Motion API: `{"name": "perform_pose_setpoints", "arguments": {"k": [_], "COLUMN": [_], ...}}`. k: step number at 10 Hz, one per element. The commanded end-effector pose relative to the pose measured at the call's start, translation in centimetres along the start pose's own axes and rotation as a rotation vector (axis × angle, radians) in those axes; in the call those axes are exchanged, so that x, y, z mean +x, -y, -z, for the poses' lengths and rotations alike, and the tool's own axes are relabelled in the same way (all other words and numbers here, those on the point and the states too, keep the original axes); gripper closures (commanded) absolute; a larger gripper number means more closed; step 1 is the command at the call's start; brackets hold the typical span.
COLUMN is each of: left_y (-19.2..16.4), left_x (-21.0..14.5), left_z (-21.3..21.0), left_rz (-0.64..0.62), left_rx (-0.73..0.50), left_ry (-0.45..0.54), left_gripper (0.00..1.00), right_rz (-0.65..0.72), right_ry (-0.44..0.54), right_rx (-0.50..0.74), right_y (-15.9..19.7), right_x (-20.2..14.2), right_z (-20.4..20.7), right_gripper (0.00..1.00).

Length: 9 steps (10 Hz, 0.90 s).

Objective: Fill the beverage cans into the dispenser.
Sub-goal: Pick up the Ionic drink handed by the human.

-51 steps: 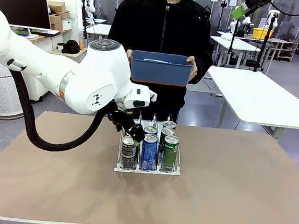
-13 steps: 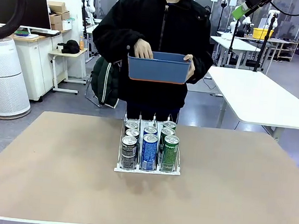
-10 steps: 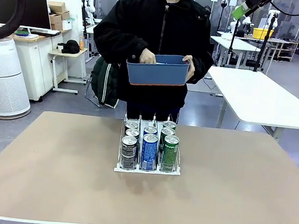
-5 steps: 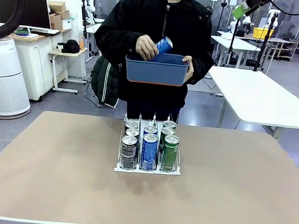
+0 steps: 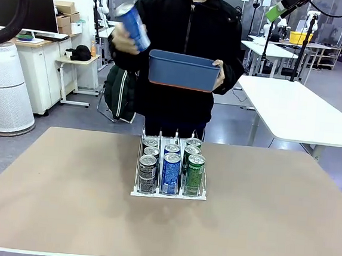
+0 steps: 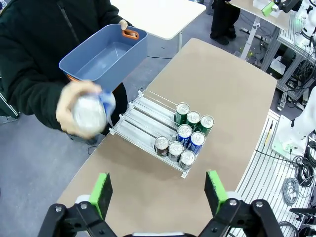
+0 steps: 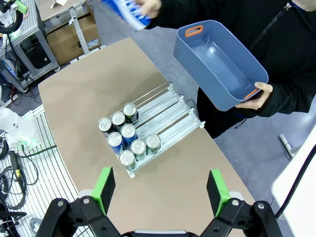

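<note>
Across the brown worktop a person in a black jacket stands at the far edge, one hand lifted out to the side and gripping a slim blue metal can with a silver top, which is tilted and blurred in the air well above the worktop. The person's other hand holds one end of a blue rectangular plastic bin, carried at chest height and tipped a little. The low white dispenser with thin wire dividers sits mid-worktop, somewhat nearer the far edge, its three lanes running from the near edge toward the far one. Eight cans stand upright in it, packed at the end facing the near edge: three black-and-silver patterned cans in the lane on the robot's left, two blue cans in the middle lane and three green cans in the right lane. The left fingers hang high over the worktop, spread wide with nothing between them; the right fingers are likewise released, high above the dispenser, grasping nothing
</note>
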State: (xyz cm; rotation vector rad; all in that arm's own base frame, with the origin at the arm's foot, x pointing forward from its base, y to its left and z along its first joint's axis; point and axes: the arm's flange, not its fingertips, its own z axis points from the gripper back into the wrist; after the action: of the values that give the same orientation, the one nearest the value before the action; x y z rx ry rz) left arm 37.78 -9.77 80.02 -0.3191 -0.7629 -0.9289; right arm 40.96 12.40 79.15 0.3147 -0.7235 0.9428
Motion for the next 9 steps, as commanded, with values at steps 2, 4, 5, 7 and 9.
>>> {"name": "perform_pose_setpoints", "arguments": {"k": [2,4,5,7,9], "left_y": [-0.03,-0.03,-0.03,-0.03,-0.03], "left_x": [-0.06,-0.06,-0.06,-0.06,-0.06], "left_z": [0.02,0.02,0.02,0.02,0.02], "left_rz": [-0.008,-0.008,-0.008,-0.008,-0.008], "left_rx": [-0.008,-0.008,-0.008,-0.008,-0.008], "left_ry": [0.003,0.003,0.003,0.003,0.003], "left_gripper": [0.0,0.0,0.0,0.0,0.0], "right_rz": [0.007,0.007,0.007,0.007,0.007], "right_ry": [0.009,0.009,0.009,0.009,0.009], "right_rx": [0.005,0.005,0.005,0.005,0.005], "right_y": [0.06,0.06,0.06,0.06,0.06], "right_x": [-0.06,-0.06,-0.06,-0.06,-0.06], "right_z": [0.09,0.09,0.09,0.09,0.09], "right_gripper": [0.01,0.01,0.01,0.01,0.01]}}
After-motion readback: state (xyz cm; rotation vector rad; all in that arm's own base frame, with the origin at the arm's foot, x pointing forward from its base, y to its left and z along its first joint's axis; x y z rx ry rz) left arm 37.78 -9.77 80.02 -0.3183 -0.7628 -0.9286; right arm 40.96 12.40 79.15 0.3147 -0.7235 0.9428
